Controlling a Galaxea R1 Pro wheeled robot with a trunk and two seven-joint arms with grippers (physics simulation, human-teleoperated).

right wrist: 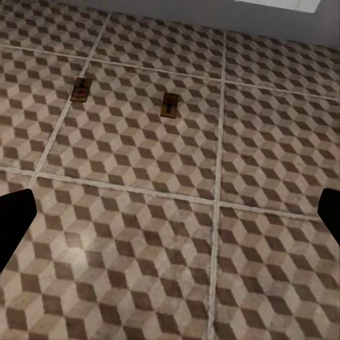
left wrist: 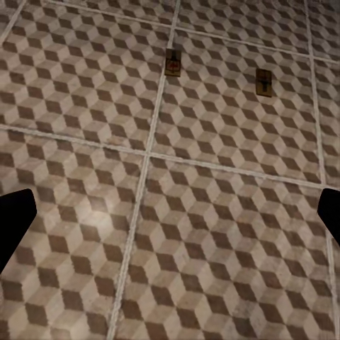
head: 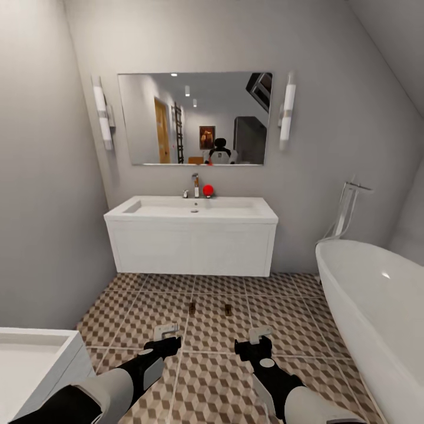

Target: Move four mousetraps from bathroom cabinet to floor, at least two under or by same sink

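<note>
- At the far left, low down, the corner of a white fixture [head: 35, 353] juts in, flat-topped with a shallow recess.
- The left gripper [head: 166, 335] hangs over the bathroom floor [head: 147, 306], its black fingers parted with nothing between them; in the left wrist view the two dark fingertips [left wrist: 14, 223] sit at opposite edges, wide apart and empty.
- The floor is glossy tile in a cube pattern of brown, beige and white, cut by pale grout lines.
- Two mousetraps lie flat on it, in front of the sink and a little ahead of the grippers. The left mousetrap [head: 192, 307] rests right on a grout line; the left wrist view shows it as a small tan board [left wrist: 173, 64] with dark wire and a touch of red.
- The right mousetrap [head: 228, 310] lies near it but apart, on the next tile, tan with a dark bar down its middle [left wrist: 264, 82].
- Behind them the sink [head: 191, 207] is a wide white rectangular basin on a white wall-hung front, with a chrome tap and a red ball beside it, under a mirror [head: 194, 118].
- The right gripper [head: 259, 339] hovers over the tiles too, fingers spread and holding nothing.
- A white bathtub [head: 377, 312] curves along the right side.
</note>
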